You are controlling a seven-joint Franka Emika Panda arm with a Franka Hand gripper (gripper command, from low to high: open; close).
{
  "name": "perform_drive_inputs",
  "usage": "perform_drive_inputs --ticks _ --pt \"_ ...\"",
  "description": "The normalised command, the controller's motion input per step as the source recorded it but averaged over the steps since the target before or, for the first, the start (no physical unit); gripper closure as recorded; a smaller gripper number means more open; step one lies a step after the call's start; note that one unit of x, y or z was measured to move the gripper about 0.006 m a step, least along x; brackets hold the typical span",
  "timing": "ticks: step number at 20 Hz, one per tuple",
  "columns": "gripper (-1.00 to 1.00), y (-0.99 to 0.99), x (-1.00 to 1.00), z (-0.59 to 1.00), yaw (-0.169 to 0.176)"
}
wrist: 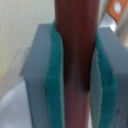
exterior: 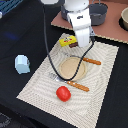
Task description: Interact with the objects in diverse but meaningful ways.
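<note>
One stick (wrist: 74,60) is pinched between the tool's (wrist: 75,75) pads; transport is in hand. Next, placement on the mat is judged likely.

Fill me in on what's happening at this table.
The gripper is shut on a dark brown stick, clamped between its green pads. The arm hangs above the woven mat, near the plate and the yellow block. The red ball lies on the mat's near part; the blue carton sits off it, toward the exterior view's left.
</note>
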Motion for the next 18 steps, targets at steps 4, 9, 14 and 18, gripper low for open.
perform_drive_inputs --ticks 4,9,14,18 --pt "1.00 0.27 0.83 0.00 -0.014" --pt "-1.00 0.26 0.60 0.04 -0.012" --pt "-1.00 0.46 0.22 0.48 0.000" --pt "-1.00 0.48 0.13 0.80 -0.004"
